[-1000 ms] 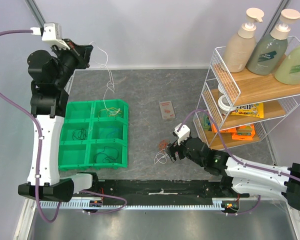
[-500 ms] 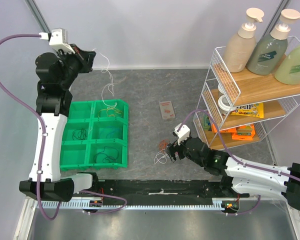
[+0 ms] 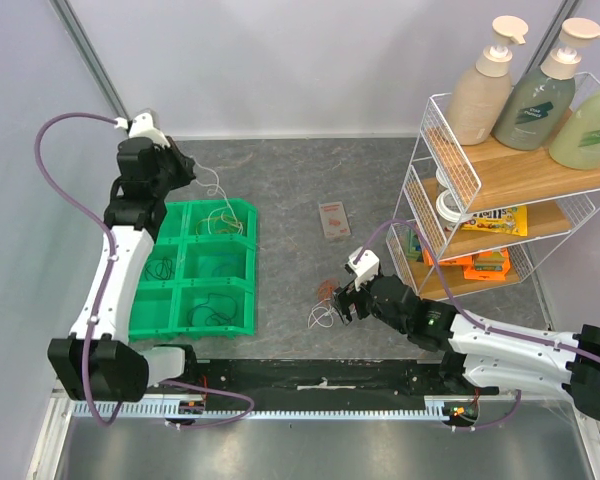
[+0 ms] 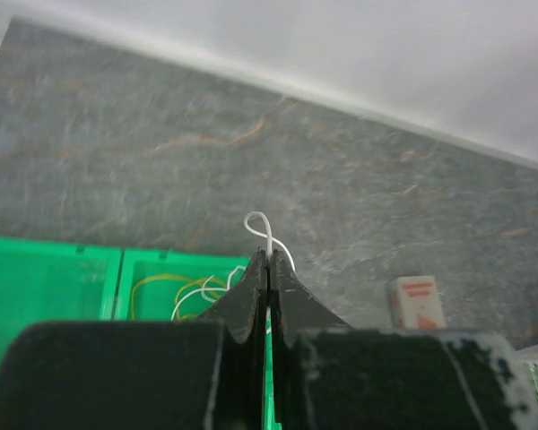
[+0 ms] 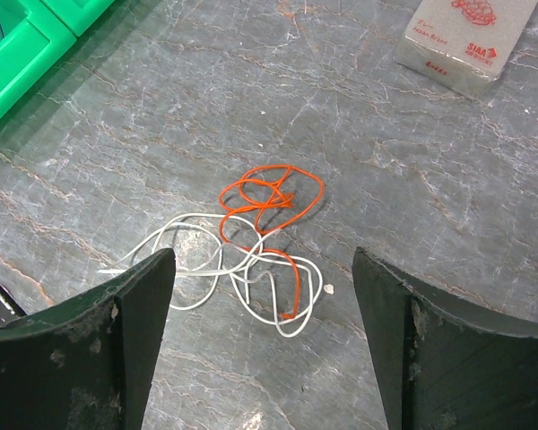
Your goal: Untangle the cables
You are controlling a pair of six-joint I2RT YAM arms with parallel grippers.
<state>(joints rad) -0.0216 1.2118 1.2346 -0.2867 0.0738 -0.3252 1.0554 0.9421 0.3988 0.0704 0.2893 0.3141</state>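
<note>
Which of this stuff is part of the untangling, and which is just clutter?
Job:
- white cable, pinched in the left gripper
- orange and white tangle, below the open right gripper
- yellow cable and black cables in the green bin

Clutter:
- small packet
- wire rack
- pump bottles

Light's bright, flat and even in all three views, seemingly from overhead, so the grey counter point(image 3: 380, 180) only gets faint soft shadows and nothing's blown out beyond a mild sheen on the pump bottles point(image 3: 525, 85). Top view is sharp, though the frame posts lean outward toward the corners, a bit wide-angle. Left wrist view is the mushiest, with the left fingers point(image 4: 247, 300) a dark blurry mass, the white cable point(image 4: 255, 214) loop at their tip reasonably clear and the counter soft, while the right wrist view is crisp on the counter veins with the right fingers point(image 5: 117, 358) dark in the bottom corners.
</note>
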